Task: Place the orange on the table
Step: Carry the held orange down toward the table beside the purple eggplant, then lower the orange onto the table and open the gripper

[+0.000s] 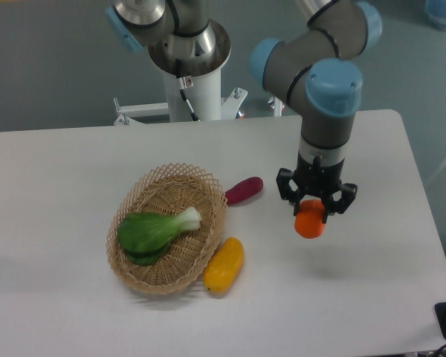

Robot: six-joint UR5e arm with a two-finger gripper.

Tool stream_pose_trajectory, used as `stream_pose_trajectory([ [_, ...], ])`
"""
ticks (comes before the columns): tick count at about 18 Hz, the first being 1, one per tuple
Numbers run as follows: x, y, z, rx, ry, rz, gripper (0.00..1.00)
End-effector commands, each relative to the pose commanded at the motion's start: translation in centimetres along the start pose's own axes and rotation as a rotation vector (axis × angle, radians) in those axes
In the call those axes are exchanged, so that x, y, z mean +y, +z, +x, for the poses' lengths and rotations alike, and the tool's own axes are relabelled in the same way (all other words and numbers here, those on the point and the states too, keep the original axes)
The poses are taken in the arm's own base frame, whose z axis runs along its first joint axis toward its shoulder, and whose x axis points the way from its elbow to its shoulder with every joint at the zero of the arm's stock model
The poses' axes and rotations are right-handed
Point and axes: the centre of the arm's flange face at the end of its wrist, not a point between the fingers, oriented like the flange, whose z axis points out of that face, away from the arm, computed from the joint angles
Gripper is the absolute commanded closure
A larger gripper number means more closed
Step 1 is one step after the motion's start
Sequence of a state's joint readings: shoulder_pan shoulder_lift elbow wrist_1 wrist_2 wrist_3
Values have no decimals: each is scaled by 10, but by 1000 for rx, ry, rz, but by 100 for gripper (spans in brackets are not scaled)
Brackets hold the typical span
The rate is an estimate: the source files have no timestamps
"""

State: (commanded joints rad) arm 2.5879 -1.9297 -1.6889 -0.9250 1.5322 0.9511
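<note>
From the fixed camera, the gripper [314, 210] points straight down with its fingers closed around the orange [310, 221], which hangs just under them. A soft shadow falls on the table [372, 260] directly below, so the fruit looks held above the surface, not touching it. The coming move probably turns on that vertical gap: bare tabletop lies straight beneath. The basket [169, 227], yellow fruit [224, 264] and purple vegetable [244, 190] sit well off to the camera's left of the gripper.

Robotics lab: grey-and-blue jointed robot arm [312, 67] bolted behind a plain white rectangular bench [372, 268], grey floor beyond the bench.
</note>
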Motion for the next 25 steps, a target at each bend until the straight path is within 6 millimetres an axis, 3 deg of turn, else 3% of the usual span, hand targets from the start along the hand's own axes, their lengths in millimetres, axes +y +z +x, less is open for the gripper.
stream_pose_trajectory([
  [3, -4, 21, 3, -31, -18, -78, 48],
  [7, -23, 49, 24, -30, -37, -109, 48],
  [10, -24, 59, 36, -22, -19, -134, 48],
  [16, -24, 66, 38, -13, -9, -141, 46],
  [25, -26, 63, 36, -18, -6, -137, 17],
])
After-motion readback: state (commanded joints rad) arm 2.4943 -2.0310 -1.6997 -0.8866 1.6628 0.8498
